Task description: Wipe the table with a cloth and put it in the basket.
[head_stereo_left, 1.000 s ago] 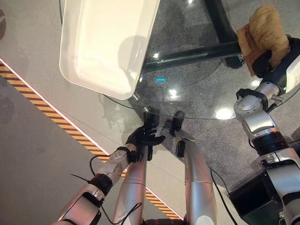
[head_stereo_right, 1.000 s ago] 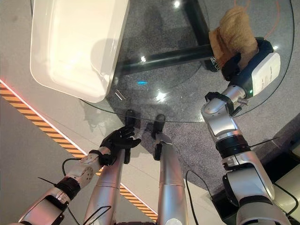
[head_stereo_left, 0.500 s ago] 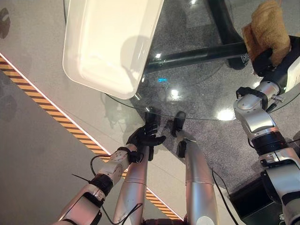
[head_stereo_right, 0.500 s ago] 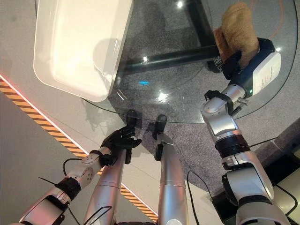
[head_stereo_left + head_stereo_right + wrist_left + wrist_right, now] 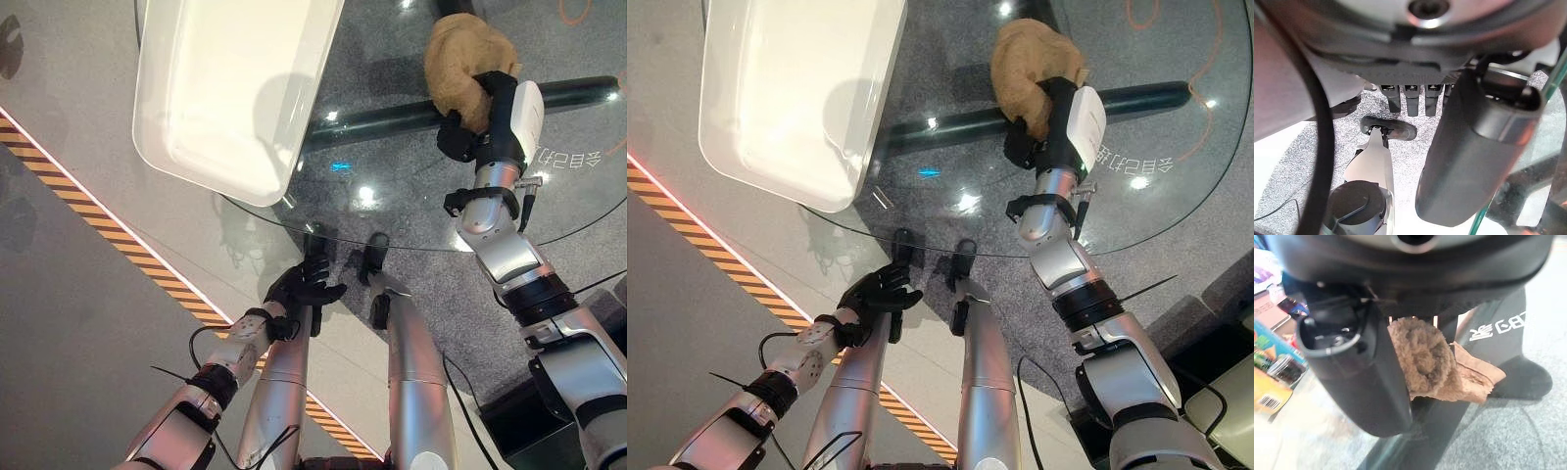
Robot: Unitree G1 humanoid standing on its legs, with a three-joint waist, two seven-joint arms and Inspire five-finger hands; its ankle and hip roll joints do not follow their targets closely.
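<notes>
The robot's right hand point(image 5: 477, 116) is reaching out over the round clear glass table point(image 5: 411, 211). Its dark fingers are curled tight around a fluffy tan-brown cloth point(image 5: 458, 57), all bunched up into a soft ball. In the right wrist view, the cloth point(image 5: 1431, 363) is tucked between the thumb and the fingers, and a flat corner of it sticks out to one side. The cloth sits on or just over the glass, near the middle of the table; I cannot tell if it is touching. A dark table leg bar point(image 5: 392, 116) shows through the glass under the hand.

The big white plastic basket point(image 5: 235, 93), shaped like a long tub, sits on the far left part of the table. Part of it hangs out past the glass edge. It is well apart from the cloth.

The left hand point(image 5: 306, 287) hangs low, just below the near edge of the table. Its fingers are loose and a little spread, and it holds nothing. In the left wrist view, its thumb point(image 5: 1474, 156) sticks out beside a row of straight fingers.

Under the table is a speckled grey floor point(image 5: 1176, 255). A strip of orange and black striped tape point(image 5: 98, 230) runs across the pale floor on the left.
</notes>
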